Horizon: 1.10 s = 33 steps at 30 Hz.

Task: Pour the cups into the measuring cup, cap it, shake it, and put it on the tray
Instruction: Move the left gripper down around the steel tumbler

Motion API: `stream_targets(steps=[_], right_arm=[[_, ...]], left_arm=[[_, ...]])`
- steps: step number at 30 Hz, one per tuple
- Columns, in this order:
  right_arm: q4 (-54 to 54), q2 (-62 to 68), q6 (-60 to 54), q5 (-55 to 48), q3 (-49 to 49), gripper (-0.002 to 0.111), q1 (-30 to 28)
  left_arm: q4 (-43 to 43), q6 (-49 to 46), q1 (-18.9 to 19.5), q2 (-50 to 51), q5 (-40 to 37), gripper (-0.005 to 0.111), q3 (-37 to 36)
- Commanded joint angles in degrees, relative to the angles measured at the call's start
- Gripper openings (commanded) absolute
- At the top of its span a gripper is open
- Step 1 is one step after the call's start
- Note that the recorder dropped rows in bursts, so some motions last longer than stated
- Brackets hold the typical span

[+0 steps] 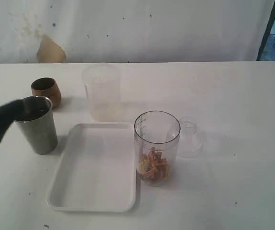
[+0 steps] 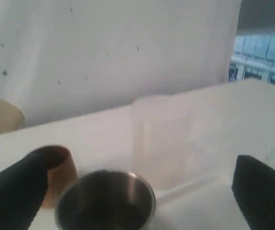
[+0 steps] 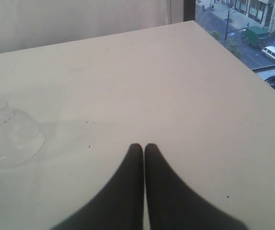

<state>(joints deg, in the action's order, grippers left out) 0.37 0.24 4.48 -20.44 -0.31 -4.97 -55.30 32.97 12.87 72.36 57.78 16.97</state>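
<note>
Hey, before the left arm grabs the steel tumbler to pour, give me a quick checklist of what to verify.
1. Left gripper open: ok, jaws wide, with the steel tumbler between them in the wrist view.
2. Tumbler upright: ok.
3. Tumbler contents: cannot tell, the inside is dark.
4. Measuring cup uncapped: ok, the cap sits on the table beside it.
5. Clearance from the copper cup: cannot tell, the gripper overlaps it in the wrist view.
6. Right gripper out of the way: ok, shut over bare table.
</note>
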Motion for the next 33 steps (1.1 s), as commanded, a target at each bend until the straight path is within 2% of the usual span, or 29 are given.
stream_targets(steps=[1,4,5,7,10,13,18,21,28,33], right_arm=[[0.0,-0.2,0.3,0.4,0.3,0.000,-0.1],[0.0,-0.2,0.3,0.4,0.3,0.000,-0.1],[0.0,-0.2,0.3,0.4,0.3,0.000,-0.1],[0.0,-0.2,0.3,0.4,0.3,0.000,-0.1],[0.0,-0.2,0.3,0.4,0.3,0.000,-0.1],[0.0,-0.2,0.3,0.4,0.3,0.000,-0.1],[0.0,-0.2,0.3,0.4,0.3,0.000,-0.1],[0.0,-0.2,0.3,0.4,0.3,0.000,-0.1],[0.0,-0.2,0.3,0.4,0.3,0.000,-0.1],[0.0,-0.2,0.3,0.4,0.3,0.000,-0.1]], left_arm=[[7.6,-7.3,-6.7,4.5,-6.0,0.105,-1.0],[19.7,-15.2,-8.8,7.5,1.8,0.105,-4.9],[26.4,-21.6,-9.3,9.9,8.5,0.105,-8.7],[28.3,-26.8,-9.3,12.0,11.0,0.105,-11.4],[24.3,-28.1,-9.3,14.8,9.9,0.105,-11.5],[23.5,-29.3,-9.3,20.8,12.1,0.105,-11.1],[21.9,-30.5,-9.6,32.6,12.2,0.105,-6.3],[24.2,-32.0,-9.6,37.6,12.2,0.105,-2.4],[23.5,-31.4,-9.6,39.8,12.2,0.105,3.1],[19.7,-29.2,-9.6,42.3,12.2,0.105,6.2]])
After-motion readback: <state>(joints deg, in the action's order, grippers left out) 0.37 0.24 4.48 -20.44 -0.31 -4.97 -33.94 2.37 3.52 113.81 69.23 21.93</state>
